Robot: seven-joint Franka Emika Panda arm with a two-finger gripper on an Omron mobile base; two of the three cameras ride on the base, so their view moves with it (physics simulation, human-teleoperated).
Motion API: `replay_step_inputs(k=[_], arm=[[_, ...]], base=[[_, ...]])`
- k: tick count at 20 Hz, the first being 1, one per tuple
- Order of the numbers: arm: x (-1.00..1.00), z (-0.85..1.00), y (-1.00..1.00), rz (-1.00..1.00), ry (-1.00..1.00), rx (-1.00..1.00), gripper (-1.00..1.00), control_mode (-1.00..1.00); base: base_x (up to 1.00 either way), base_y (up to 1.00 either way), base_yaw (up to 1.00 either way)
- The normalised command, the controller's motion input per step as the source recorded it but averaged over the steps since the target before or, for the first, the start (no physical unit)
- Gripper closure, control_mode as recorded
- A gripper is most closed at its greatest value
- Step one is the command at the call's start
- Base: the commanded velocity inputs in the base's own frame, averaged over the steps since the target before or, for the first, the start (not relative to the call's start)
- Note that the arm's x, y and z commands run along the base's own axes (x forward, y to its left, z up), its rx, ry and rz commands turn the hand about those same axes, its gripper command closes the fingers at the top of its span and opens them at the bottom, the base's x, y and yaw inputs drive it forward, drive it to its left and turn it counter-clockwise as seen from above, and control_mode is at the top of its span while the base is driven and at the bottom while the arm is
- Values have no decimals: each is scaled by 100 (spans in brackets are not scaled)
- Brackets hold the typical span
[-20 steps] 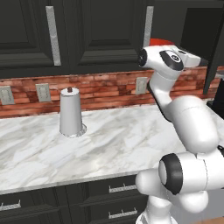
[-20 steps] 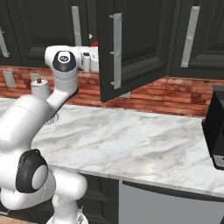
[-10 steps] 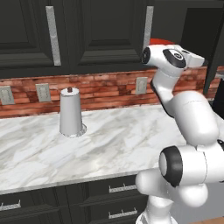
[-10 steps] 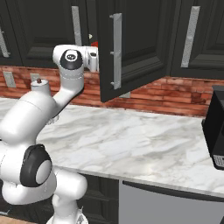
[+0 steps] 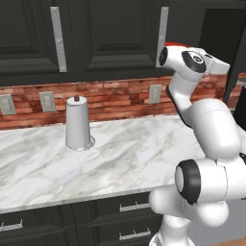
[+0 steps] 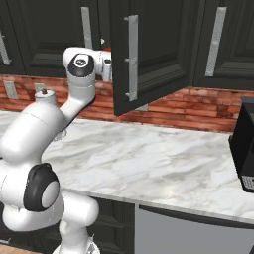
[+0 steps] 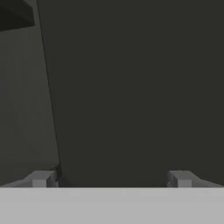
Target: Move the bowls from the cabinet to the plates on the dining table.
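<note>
Glossy red bowl (image 5: pixel 177 45) — just its rim — inside the black cabinet (image 6: pixel 149 49).

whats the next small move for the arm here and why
Probably push the cabinet door further open, away from the red bowl. In the hand view, the fingertips stand wide apart, facing the dark cabinet interior with nothing between them; in the right base view, the bowl's rim peeks beside the wrist.

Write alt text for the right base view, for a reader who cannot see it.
A white robot arm reaches up from the lower left into a black wall cabinet whose door stands open above a marble counter backed by brick wall. A red bowl peeks out beside the hand.
</note>
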Motion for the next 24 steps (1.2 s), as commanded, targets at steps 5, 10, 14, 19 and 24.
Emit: replay_step_inputs(k=[5,10,14,19,24], arm=[[-38,-1,7,-15,-3,0,-100,-100],[-40,1,-3,-12,-3,0,-100,-100],[-37,4,-22,-9,-3,0,-100,-100],[-11,6,-35,-5,-1,0,-100,-100],[24,-2,-38,7,0,0,-100,-100]], base=[[0,0,0],[0,0,0],[0,0,0],[0,0,0],[0,0,0]])
